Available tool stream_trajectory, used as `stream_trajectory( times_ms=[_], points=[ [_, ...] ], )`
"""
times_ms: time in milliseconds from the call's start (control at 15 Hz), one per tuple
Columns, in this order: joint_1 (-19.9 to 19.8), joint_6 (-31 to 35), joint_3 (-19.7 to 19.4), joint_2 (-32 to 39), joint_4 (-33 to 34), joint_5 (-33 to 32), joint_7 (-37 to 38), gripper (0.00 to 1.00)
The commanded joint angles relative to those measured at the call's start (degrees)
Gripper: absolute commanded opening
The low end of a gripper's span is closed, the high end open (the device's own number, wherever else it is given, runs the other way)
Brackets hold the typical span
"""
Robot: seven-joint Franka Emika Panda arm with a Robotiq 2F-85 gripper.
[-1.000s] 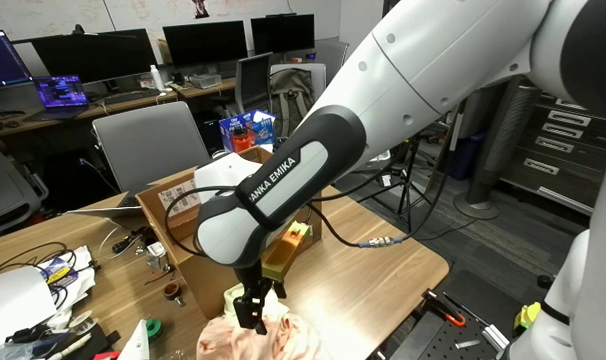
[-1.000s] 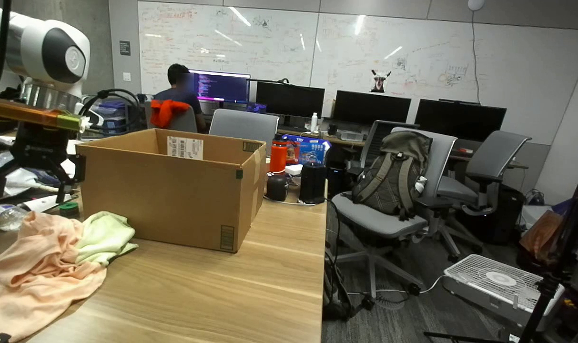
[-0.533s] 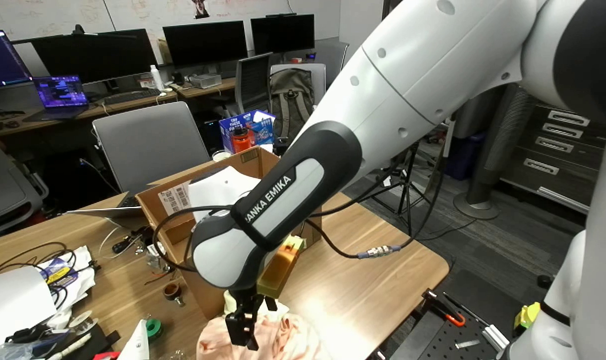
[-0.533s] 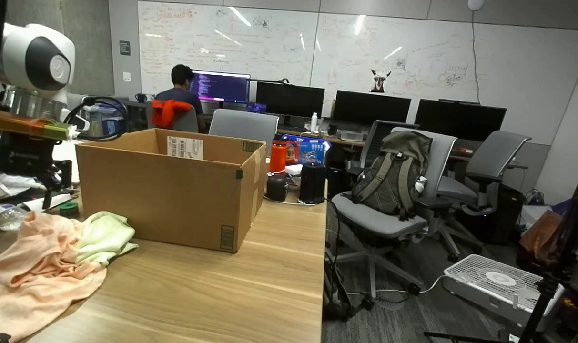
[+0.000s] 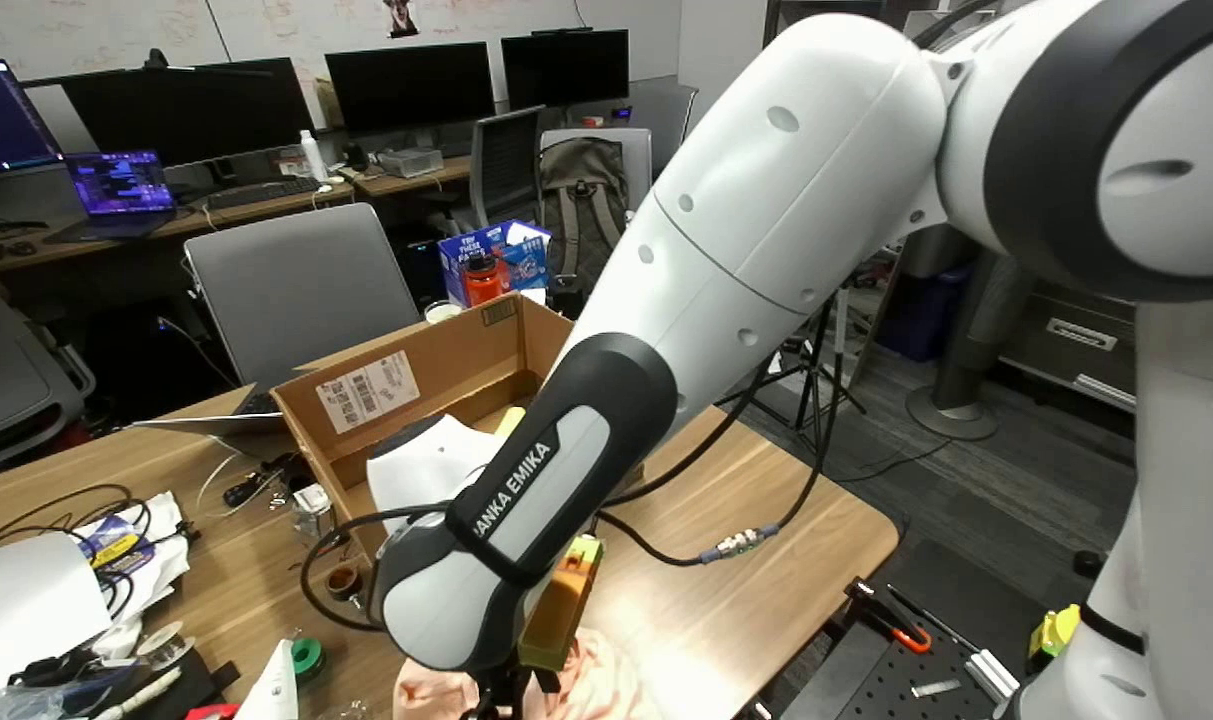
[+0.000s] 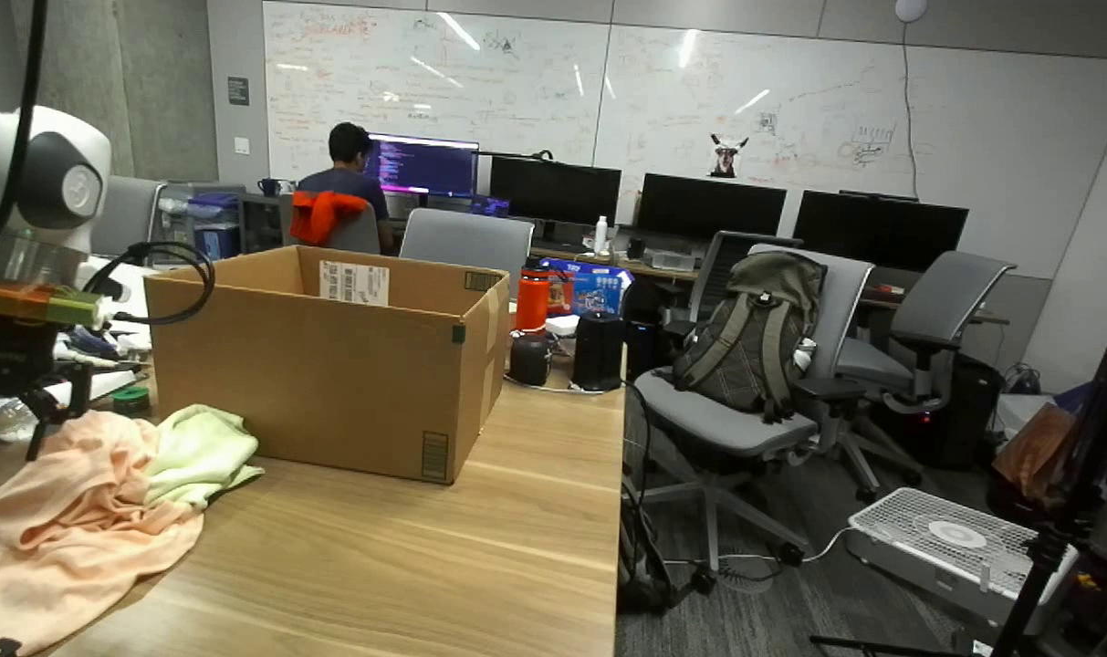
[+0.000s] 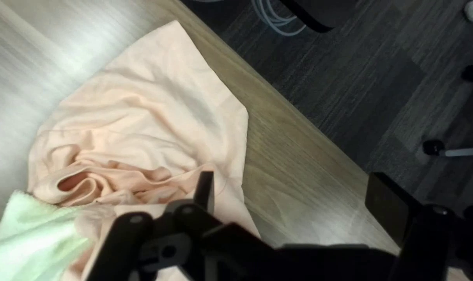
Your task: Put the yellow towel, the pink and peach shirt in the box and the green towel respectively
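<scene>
Peach shirt looked light, limp; bunched folds seemed the best grab. Gripper stood wide, fingers holding nothing.

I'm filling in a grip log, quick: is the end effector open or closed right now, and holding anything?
End effector: open, jaws wide apart, holding nothing; the peach shirt lies ungripped.

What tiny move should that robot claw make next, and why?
Probably shift sideways over the peach shirt before lowering: the gripper stands open, but in the wrist view mostly table shows between its fingers, and just one fingertip overlaps the shirt.
</scene>
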Motion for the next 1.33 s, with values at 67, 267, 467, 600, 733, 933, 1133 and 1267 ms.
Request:
stream_trajectory(
  times_ms=[67,267,467,600,733,933,1133,1267],
  points=[
    [1.04,1.1,0.04,2.92,1.7,-0.54,-0.97,1.0],
    [1.62,3.99,-0.96,3.9,2.3,-2.07,0.51,1.0],
    [2.31,8.59,-2.87,4.85,2.8,-5.27,2.54,1.0],
    [2.59,11.07,-4.51,5.63,3.23,-7.95,4.23,1.0],
    [2.81,12.79,-6.16,6.28,3.6,-10.28,5.85,1.0],
    [2.96,14.05,-7.61,7.15,4.02,-11.92,7.74,1.0],
    [3.1,14.28,-7.84,7.81,4.18,-12.34,8.46,1.0],
    [3.11,13.94,-7.63,7.99,4.32,-12.1,8.55,1.0]
  ],
)
